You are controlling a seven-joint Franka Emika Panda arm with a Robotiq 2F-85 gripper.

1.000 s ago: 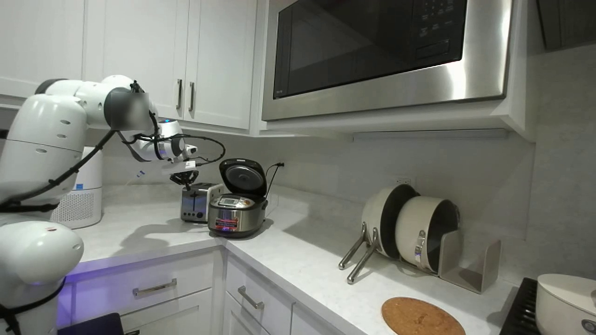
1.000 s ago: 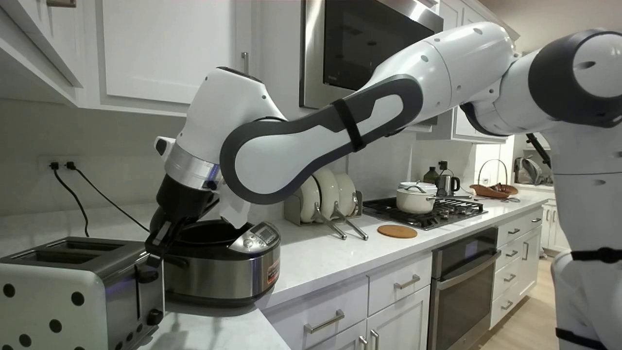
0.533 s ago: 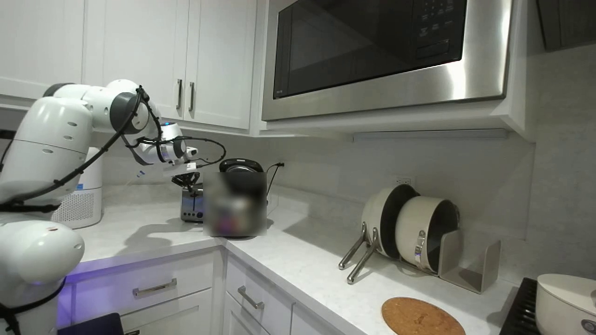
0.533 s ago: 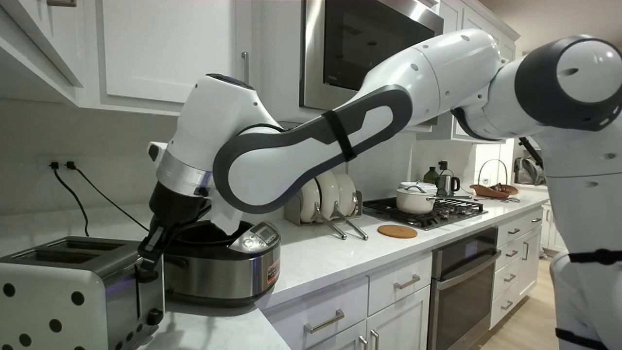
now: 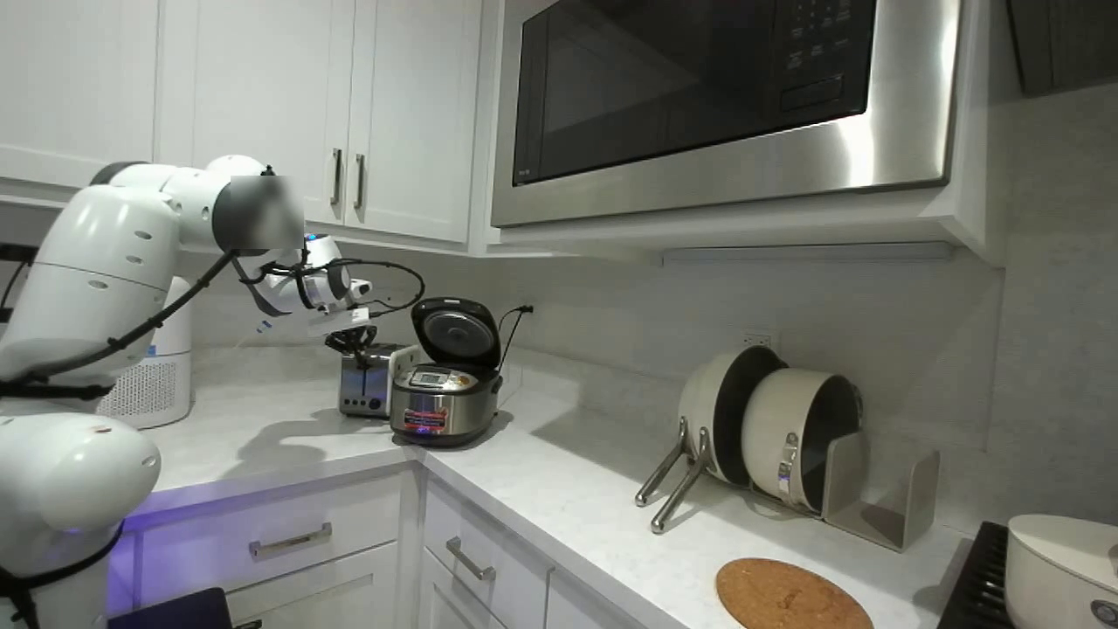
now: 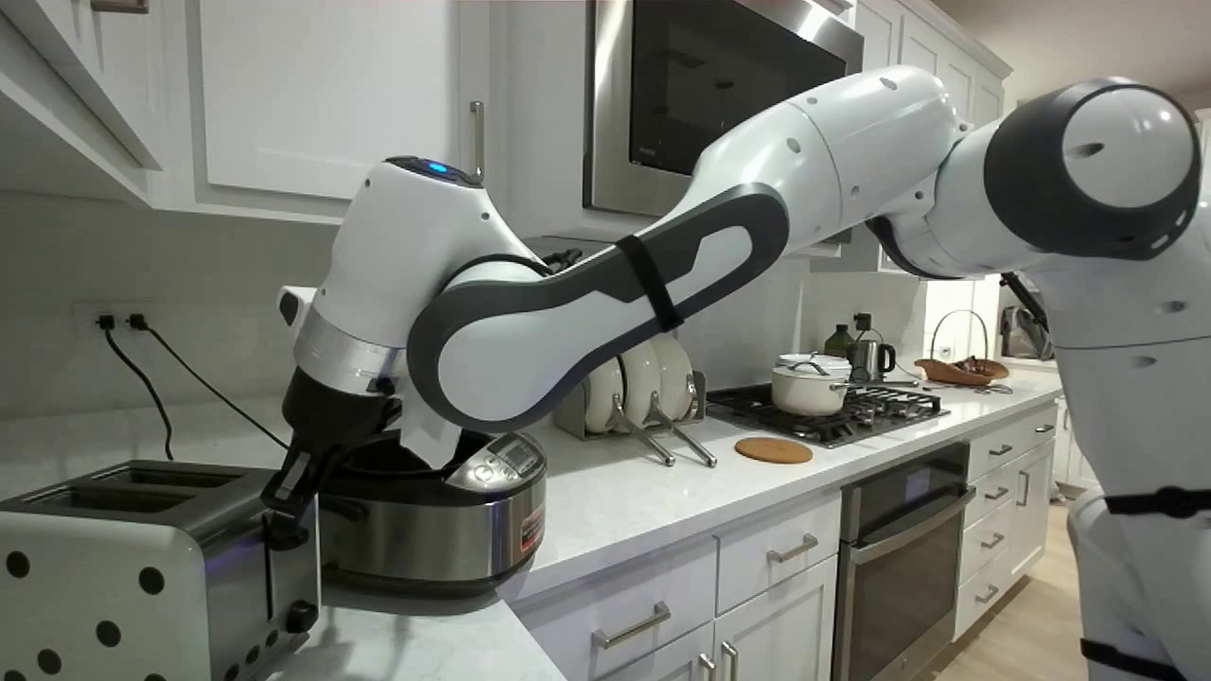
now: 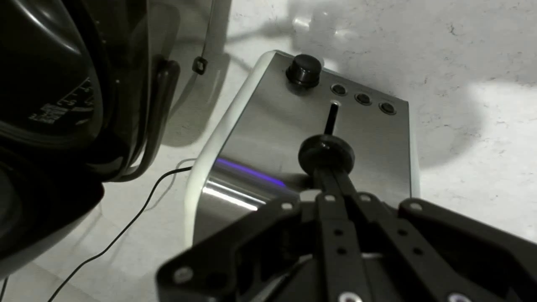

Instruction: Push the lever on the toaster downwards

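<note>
the gripper (image 7: 334, 173) has its fingers (image 7: 333, 220) pressed together right at the lever (image 7: 325, 152) of the toaster (image 7: 268, 119); contact is hard to make out, and the toaster's top is hidden in the wrist view. the arm (image 6: 615, 293) angles down, one joint (image 5: 258, 212) blurred in an exterior view. the toaster stands on the white counter (image 5: 559, 472) beside the open cooker (image 5: 463, 411); a microwave (image 5: 690, 96) hangs higher up.

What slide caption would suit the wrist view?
Closed claw at the raised lever of the toaster, slot running toward three round buttons, open cooker at frame left.
</note>
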